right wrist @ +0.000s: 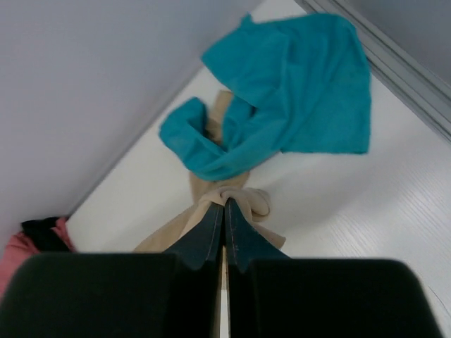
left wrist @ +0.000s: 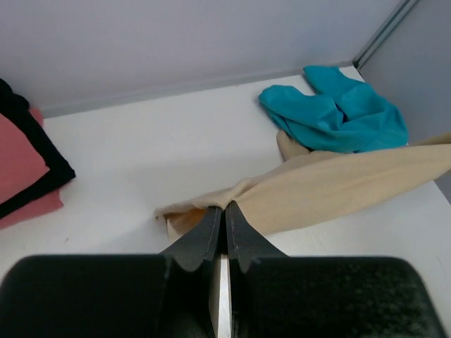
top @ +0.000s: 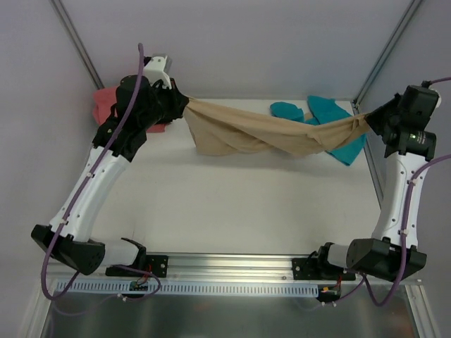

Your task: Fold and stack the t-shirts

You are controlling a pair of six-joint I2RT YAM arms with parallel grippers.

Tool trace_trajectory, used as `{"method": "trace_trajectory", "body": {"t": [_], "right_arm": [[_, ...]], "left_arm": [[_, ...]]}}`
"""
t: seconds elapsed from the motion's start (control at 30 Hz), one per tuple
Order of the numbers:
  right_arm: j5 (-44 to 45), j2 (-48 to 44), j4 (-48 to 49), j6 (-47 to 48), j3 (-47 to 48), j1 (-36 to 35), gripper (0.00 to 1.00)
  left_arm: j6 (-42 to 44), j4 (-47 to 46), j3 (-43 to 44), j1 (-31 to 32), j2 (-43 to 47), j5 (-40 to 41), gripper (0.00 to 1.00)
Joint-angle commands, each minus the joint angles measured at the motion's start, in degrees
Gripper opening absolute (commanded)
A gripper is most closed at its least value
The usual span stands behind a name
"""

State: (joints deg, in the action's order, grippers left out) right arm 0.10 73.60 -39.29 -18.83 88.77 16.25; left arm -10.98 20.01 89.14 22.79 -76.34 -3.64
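The tan t-shirt (top: 268,134) hangs stretched and twisted between both arms above the back of the table. My left gripper (top: 184,105) is shut on its left end; in the left wrist view the cloth (left wrist: 338,184) runs off from the pinched tips (left wrist: 225,206). My right gripper (top: 366,125) is shut on the right end, bunched at its tips (right wrist: 225,202). A crumpled teal t-shirt (top: 331,120) lies at the back right, partly under the tan one. The coral-pink t-shirt (top: 106,105) with the black one (left wrist: 35,158) on it sits back left.
Grey walls with metal corner posts (top: 76,42) close in the table at the back and sides. A metal rail (top: 232,264) with both arm bases runs along the near edge. The white tabletop (top: 239,204) stretches between the arms.
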Motion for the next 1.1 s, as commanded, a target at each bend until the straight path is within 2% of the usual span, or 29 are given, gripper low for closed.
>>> {"method": "trace_trajectory", "body": {"t": [0.0,0.17,0.43,0.63,1.07], "right_arm": [[-4.0,-1.6,3.9,1.2,9.6,-0.3,0.00],[-6.2,0.1,5.4,2.7,22.7,-0.2,0.01],[-11.9,-1.0,6.2,3.1,33.6,-0.1,0.00],[-12.5,-1.3,1.6,5.6,45.2,-0.1,0.01],[-6.9,-14.2,-6.1,6.2,45.8,-0.1,0.00]], "left_arm": [[3.1,2.8,0.8,-0.5,3.5,3.2,0.00],[4.7,2.2,2.1,-0.5,8.8,6.8,0.00],[8.1,2.4,5.2,-0.5,15.4,8.5,0.00],[10.5,4.5,14.0,-0.5,16.0,8.9,0.00],[9.9,10.7,23.9,-0.5,23.3,7.3,0.00]]}}
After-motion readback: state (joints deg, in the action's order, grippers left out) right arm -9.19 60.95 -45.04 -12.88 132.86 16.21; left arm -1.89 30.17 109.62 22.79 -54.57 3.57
